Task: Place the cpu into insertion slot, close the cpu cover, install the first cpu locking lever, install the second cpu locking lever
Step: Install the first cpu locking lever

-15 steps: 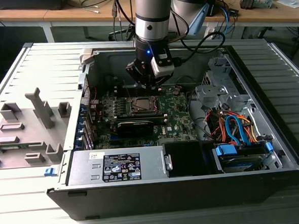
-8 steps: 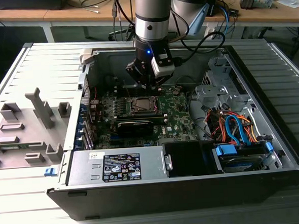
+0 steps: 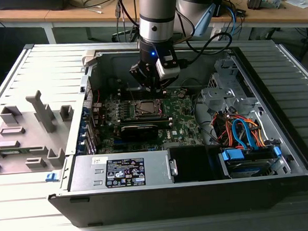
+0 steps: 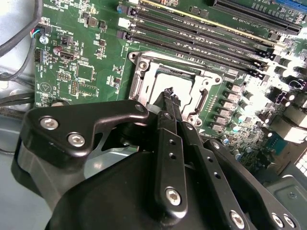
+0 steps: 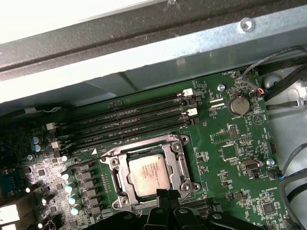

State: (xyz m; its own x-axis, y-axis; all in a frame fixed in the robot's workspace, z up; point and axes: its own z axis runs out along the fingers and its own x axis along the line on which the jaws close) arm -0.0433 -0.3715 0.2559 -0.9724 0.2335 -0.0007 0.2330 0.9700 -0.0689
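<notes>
The cpu [image 5: 149, 175] lies flat in the insertion slot [image 5: 112, 162] on the green motherboard, its pale grey top showing through the window of the cpu cover [image 5: 174, 154]. The cover is down over it as a silver frame. In the second wrist view my gripper [image 4: 169, 92] has its black fingers [image 4: 171, 143] pressed together, tips just over the near edge of the cover [image 4: 204, 88] beside the cpu [image 4: 172, 82]. Nothing shows between the tips. In the exterior view the gripper [image 3: 153, 89] hangs straight above the socket [image 3: 145, 107] inside the open computer case.
Long black memory slots [image 5: 129, 122] run beside the socket, with the case wall [image 5: 168, 52] behind them. A coin battery [image 5: 238, 104] sits on the board. A black card [image 3: 139, 128], a power supply [image 3: 121, 171] and bundled cables [image 3: 244, 131] crowd the case.
</notes>
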